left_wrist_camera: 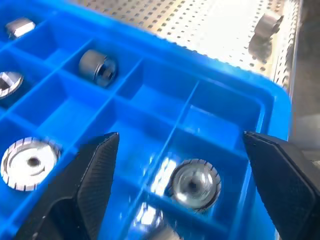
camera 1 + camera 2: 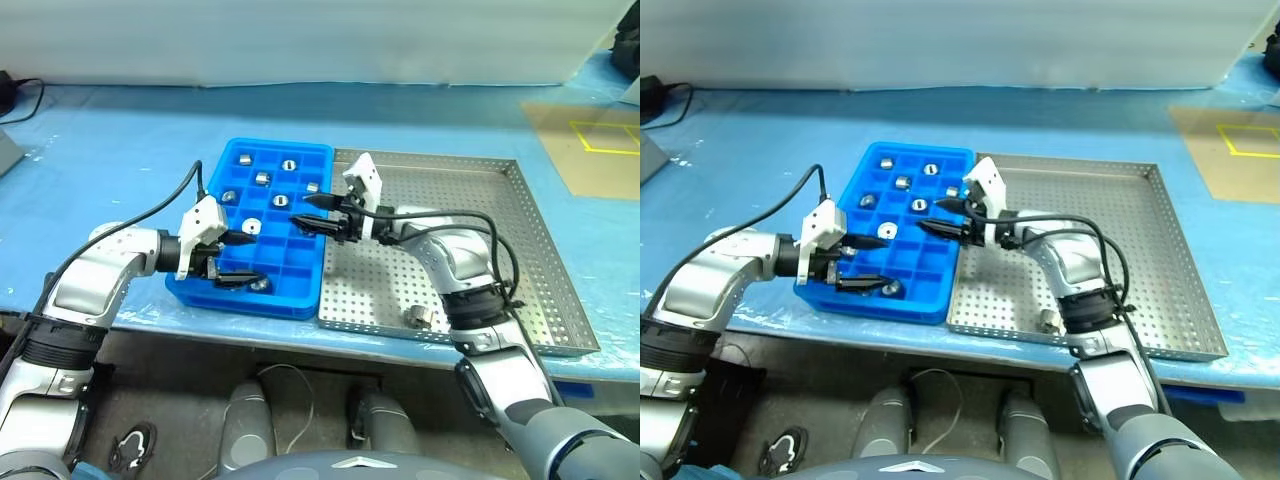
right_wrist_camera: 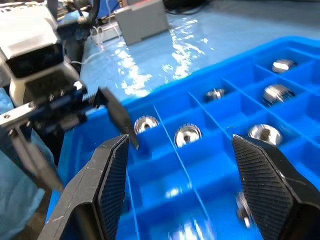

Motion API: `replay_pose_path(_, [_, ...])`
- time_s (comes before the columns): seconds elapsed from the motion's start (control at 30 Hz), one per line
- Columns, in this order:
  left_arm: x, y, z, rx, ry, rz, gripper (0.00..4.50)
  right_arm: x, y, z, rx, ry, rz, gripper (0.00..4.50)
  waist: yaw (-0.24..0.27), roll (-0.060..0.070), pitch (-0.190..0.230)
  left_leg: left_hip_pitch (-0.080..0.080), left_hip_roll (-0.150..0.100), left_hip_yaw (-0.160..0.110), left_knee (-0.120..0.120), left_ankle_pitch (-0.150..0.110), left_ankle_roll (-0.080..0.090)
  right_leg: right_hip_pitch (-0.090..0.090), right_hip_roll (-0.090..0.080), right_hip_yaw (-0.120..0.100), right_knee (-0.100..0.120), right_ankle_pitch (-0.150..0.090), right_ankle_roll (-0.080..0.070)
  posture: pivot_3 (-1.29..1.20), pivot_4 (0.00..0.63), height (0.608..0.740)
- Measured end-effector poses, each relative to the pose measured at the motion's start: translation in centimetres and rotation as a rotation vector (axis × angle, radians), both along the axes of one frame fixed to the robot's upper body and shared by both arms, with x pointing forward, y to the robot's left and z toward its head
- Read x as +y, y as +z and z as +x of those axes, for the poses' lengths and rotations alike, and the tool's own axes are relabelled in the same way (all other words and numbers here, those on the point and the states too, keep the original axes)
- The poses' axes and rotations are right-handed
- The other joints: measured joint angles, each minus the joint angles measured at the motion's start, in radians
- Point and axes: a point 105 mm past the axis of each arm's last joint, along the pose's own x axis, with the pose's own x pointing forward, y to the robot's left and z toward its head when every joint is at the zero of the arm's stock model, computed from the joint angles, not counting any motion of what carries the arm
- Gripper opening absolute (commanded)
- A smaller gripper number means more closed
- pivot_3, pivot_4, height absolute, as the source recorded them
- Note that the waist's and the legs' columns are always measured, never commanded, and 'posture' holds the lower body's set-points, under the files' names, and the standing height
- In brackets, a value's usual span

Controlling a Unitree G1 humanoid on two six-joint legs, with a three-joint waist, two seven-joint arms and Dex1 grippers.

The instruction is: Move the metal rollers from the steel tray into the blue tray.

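Looking down over the table, you see the blue tray [image 2: 262,228] lying just left of the steel tray [image 2: 500,260], their long sides touching. Your left gripper [image 2: 238,262] hangs over the blue tray's near end, pointing toward the steel tray, its two black fingers [image 1: 95,170] spread wide with nothing between them. Under it, a roller [image 1: 194,183] sits in a near compartment. Your right gripper [image 2: 303,212] reaches across from the steel tray side and hovers above the middle of the blue tray, fingers [image 3: 112,175] apart and empty. Several metal rollers [image 2: 262,179] already rest in separate compartments of the blue tray, most toward its far end. One roller [image 2: 417,318] is left on the steel tray, lying on the holed floor close to the near rim, beside your right forearm.
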Motion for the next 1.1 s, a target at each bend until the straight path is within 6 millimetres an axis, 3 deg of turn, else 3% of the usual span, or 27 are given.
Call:
replay_pose_path(0.13, [-1.0,0.3,0.8,-0.001,-0.051,-0.021,4.22,-5.3,1.5,-2.2,-0.011,-0.044,-0.053,3.35,-0.001,0.0,0.0,0.003,-0.001,0.001,0.0,0.0,0.0,0.003,0.0,0.002,-0.003,-0.001,0.002,-0.25,0.15,0.74])
replay_pose_path(0.23, [-1.7,-0.3,0.9,0.015,-0.089,-0.016,4.22,-8.3,-1.0,-4.9,0.091,-0.049,-0.15,3.35,-0.004,0.0,-0.001,0.008,-0.001,0.002,-0.001,-0.002,0.004,0.008,0.001,0.003,-0.006,-0.003,0.006,-0.28,0.15,0.74])
replay_pose_path(0.37, [-3.2,-1.1,0.7,0.031,-0.155,-0.019,4.22,-10.9,-4.2,-8.1,0.212,-0.048,-0.283,3.35,-0.017,0.0,-0.001,0.008,-0.001,0.004,-0.001,-0.004,0.006,0.008,0.001,0.005,-0.01,-0.003,0.008,-0.32,0.15,0.74])
replay_pose_path(0.63, [-4.3,-1.5,0.8,0.033,-0.203,-0.019,4.22,-11.5,-5.4,-10.0,0.232,-0.027,-0.349,3.35,-0.051,0.0,-0.001,0.008,0.0,0.004,0.0,-0.006,0.011,0.009,0.003,0.005,-0.012,-0.003,0.009,-0.33,0.15,0.74])
replay_pose_path(0.9, [-4.4,-1.7,0.8,0.026,-0.213,-0.01,4.22,-13.2,-8.3,-8.3,0.263,-0.127,-0.389,3.35,-0.054,0.0,-0.001,0.008,0.0,0.004,0.0,-0.008,0.013,0.012,0.002,0.005,-0.014,-0.003,0.008,-0.3,0.15,0.74])
replay_pose_path(1.1, [-4.4,-1.9,0.6,0.029,-0.215,-0.008,4.22,-13.7,-8.7,-8.2,0.255,-0.133,-0.388,3.35,-0.054,0.0,-0.001,0.009,0.0,0.004,0.001,-0.009,0.016,0.013,0.002,0.005,-0.015,0.0,0.004,-0.29,0.15,0.74])
